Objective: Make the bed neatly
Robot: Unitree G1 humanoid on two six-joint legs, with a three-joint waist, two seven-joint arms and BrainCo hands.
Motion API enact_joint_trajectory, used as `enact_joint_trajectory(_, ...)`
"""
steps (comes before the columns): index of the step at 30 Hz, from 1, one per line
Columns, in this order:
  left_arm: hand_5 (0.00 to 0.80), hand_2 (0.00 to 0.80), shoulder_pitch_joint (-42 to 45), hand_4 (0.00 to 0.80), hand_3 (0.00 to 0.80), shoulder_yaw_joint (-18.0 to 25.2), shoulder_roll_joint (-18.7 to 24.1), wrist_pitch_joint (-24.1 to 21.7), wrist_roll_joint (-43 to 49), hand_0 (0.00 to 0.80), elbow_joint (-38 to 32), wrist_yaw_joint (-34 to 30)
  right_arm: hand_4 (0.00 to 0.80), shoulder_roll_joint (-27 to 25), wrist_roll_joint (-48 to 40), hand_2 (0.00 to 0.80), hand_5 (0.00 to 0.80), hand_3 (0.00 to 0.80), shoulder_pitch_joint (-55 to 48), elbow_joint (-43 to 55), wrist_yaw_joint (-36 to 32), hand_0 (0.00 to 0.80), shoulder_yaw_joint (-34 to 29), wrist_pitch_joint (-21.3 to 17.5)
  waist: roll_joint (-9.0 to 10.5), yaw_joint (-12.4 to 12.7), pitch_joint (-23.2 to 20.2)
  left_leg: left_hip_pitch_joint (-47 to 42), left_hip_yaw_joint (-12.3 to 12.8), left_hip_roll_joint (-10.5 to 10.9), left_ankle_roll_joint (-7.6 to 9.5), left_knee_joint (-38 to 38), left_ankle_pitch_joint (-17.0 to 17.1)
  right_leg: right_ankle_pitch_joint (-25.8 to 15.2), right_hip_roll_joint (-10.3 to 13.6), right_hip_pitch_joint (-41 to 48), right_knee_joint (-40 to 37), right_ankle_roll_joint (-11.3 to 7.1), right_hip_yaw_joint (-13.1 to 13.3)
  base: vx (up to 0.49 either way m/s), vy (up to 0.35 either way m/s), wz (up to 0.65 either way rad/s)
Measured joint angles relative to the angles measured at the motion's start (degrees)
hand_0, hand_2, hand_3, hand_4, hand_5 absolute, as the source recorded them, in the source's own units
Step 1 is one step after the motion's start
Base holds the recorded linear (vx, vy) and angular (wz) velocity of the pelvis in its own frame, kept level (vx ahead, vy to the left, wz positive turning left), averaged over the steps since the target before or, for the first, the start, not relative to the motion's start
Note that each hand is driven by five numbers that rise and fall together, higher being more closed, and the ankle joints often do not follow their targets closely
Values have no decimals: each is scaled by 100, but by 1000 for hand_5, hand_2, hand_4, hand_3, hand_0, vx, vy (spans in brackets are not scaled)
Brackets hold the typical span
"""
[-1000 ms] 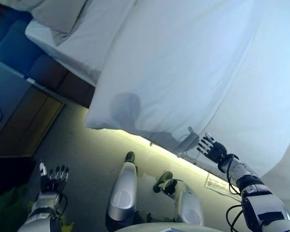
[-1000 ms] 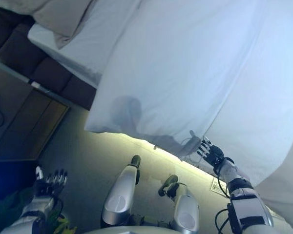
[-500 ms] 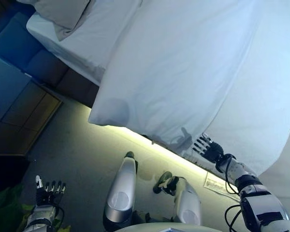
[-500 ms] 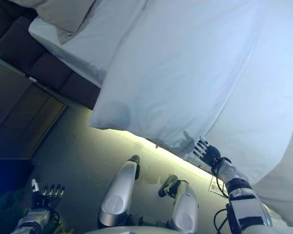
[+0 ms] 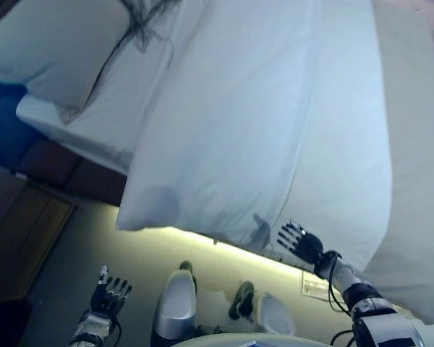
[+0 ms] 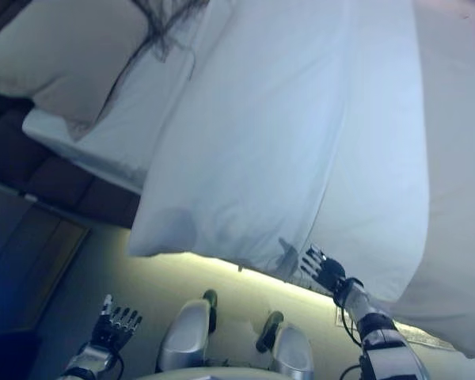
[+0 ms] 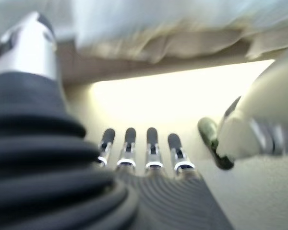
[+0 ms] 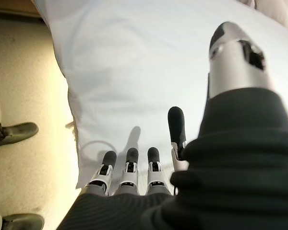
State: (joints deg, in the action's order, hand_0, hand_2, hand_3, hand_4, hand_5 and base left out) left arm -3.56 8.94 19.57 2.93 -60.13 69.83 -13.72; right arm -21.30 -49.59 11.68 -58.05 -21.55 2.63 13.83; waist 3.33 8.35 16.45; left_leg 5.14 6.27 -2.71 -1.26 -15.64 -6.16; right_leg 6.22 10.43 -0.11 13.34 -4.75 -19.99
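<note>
**Right hand open at the duvet's hanging edge, nothing held yet**

The fingers [image 8: 129,165] of my right hand [image 5: 301,244] are straight and spread, and they hold nothing. In the right wrist view they point at the white duvet [image 5: 275,123], close to the part that hangs over the side of the bed; I cannot tell if the tips touch the cloth. My left hand [image 5: 107,296] is low over the floor [image 5: 72,246], well apart from the bed, with fingers also straight and empty.

The duvet covers most of the mattress [image 5: 105,119] and falls over the near side. Its lower corner [image 5: 134,213] hangs free on my left side, above the lit strip under the bed frame. Toward the head of the bed a pillow [image 5: 50,50] lies on the bare sheet, and the duvet does not reach it.

I judge the duvet to be soft, light and thick, with no stiffness. It will fold and sag where I do not support it, and smooth cloth can slip from straight fingers. So a push with the flat hand only makes wrinkles. Better is to pinch the hem between thumb and fingers, near the hanging edge by my right hand, and take the free corner with the left hand. Then I can pull both evenly toward the pillow.
</note>
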Motion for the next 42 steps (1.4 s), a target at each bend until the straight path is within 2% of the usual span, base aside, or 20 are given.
enact_joint_trajectory(3, 0, 0, 29, 0, 0, -50, -5, 3, 256, 0, -1, 47, 0, 33, 236, 0, 0, 0, -288, -216, -151, 0, 7, -41, -6, -206, -287, -343, 13, 17, -45, 359, 54, -99, -97, 299, -411, -13, 55, 172, -80, -10)
enact_joint_trajectory(5, 0, 0, 165, 0, 0, -117, -13, 14, 497, 0, 12, 114, 0, 111, 352, 0, 0, 0, -525, -435, -207, 0, 9, -114, 7, -251, -678, -481, 67, 49, -81, 649, 111, -152, -161, 379, -653, -18, 130, 182, -72, -19)
enact_joint_trajectory(8, 0, 0, 265, 0, 0, -124, -62, 17, 902, 0, 92, 202, 0, 230, 404, 0, 0, 0, -781, -669, -260, 0, -13, -149, -20, -309, -908, -824, 77, 44, -136, 1020, 192, -245, -258, 576, -948, 2, 290, 158, -58, -34)
enact_joint_trajectory(13, 0, 0, 279, 0, 0, -441, -93, 16, 1441, 0, 231, 194, 0, 561, 499, 0, 0, 0, -1123, -1107, -299, 0, -28, -338, -32, -500, -1241, -1108, 60, 48, -180, 1543, 360, -344, -344, 643, -1239, 12, 422, 126, -32, -16)
enact_joint_trajectory(19, 0, 0, 272, 0, 0, -672, -228, 12, 1587, 0, 266, 162, 0, 746, 133, 0, 0, 0, -1217, -1373, 9, 0, -288, -578, -171, -611, -1398, -1258, 64, 94, -156, 1743, 410, -582, -380, 779, -1624, -14, 624, 81, -11, -17)
enact_joint_trajectory(23, 0, 0, 301, 0, 0, -782, -519, 12, 1668, 0, 380, 159, 0, 841, -102, 0, 0, 0, -1327, -1510, 390, 0, -480, -939, -284, -625, -1522, -1365, 129, 96, -141, 1879, 440, -655, -381, 846, -1774, -35, 699, 75, -7, -10)
enact_joint_trajectory(27, 0, 0, 328, 0, 0, -1142, -741, 14, 2091, 0, 385, 209, 0, 997, 564, 0, 0, 0, -1390, -1681, 823, 0, -420, -1162, -304, -622, -1538, -1419, 137, 101, -145, 1896, 443, -655, -392, 892, -1784, -35, 704, 46, -33, -2)
enact_joint_trajectory(30, 0, 0, 325, 0, 0, -1631, -900, 14, 2831, 0, 386, 249, 0, 1119, 1104, 0, 0, 0, -1411, -1723, 876, 0, -98, -1202, -291, -623, -1536, -1454, 137, 99, -148, 1902, 446, -655, -398, 914, -1780, -35, 716, 29, -52, -2)
enact_joint_trajectory(34, 0, 0, 226, 0, 0, -1919, -913, -57, 3240, 0, 341, 244, 0, 1156, 1467, 0, 0, 0, -1393, -1702, 905, 0, 120, -1221, -259, -623, -1550, -1472, 144, 81, -156, 1901, 451, -658, -404, 923, -1775, -30, 727, 18, -19, -1)
enact_joint_trajectory(42, 0, 0, 231, 0, 0, -1928, -854, -92, 3220, 0, 340, 252, 0, 1142, 1639, 0, 0, 0, -1372, -1705, 923, 0, 291, -1187, -222, -621, -1509, -1473, 151, 81, -156, 1908, 452, -659, -404, 914, -1776, -29, 743, 0, 0, 0)
